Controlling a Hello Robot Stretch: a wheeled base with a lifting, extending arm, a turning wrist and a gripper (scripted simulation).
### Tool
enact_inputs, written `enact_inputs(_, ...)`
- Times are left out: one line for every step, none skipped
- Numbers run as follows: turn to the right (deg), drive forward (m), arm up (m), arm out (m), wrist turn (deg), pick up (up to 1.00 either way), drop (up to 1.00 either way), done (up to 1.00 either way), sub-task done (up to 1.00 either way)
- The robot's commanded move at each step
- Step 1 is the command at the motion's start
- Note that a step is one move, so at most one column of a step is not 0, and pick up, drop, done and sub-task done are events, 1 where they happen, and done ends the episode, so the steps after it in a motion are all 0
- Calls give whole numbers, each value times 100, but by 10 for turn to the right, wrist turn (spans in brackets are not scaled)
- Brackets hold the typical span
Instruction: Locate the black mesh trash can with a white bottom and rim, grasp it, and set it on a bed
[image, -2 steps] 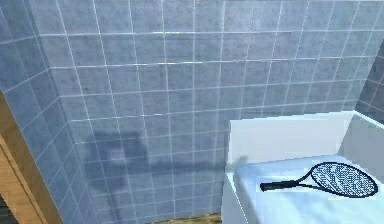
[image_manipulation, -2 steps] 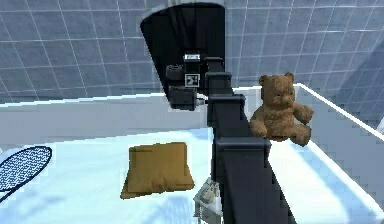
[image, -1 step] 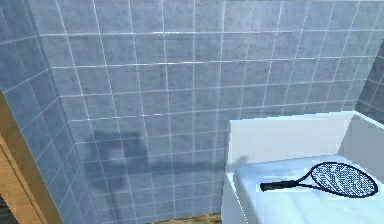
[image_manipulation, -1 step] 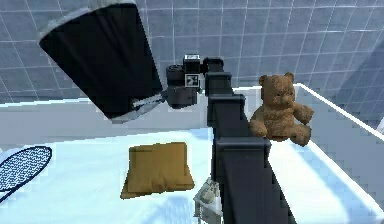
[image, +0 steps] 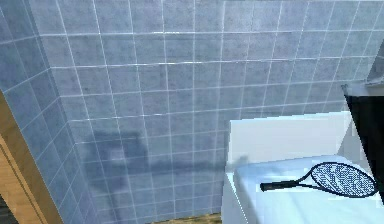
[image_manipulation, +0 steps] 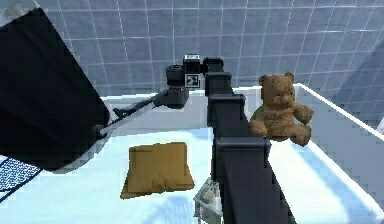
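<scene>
While tool (image_manipulation: 107, 128) holds trash can (image_manipulation: 40, 90), long axis tilted, white end toward bed (image_manipulation: 320, 168)

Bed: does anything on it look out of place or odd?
A tennis racket lies on the bed, sharing it with a teddy bear and brown cushion. A big black trash can with a white rim looks tilted, not upright, near the gripper.

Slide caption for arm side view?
Arm over white bed with teddy bear, brown pillow; tool near black white-rimmed can.
</scene>
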Motion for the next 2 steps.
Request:
enact_inputs(0, 0, 0, 0, -450, 0, 0, 0, 0)
enact_inputs(0, 0, 0, 0, -60, 0, 0, 0, 0)
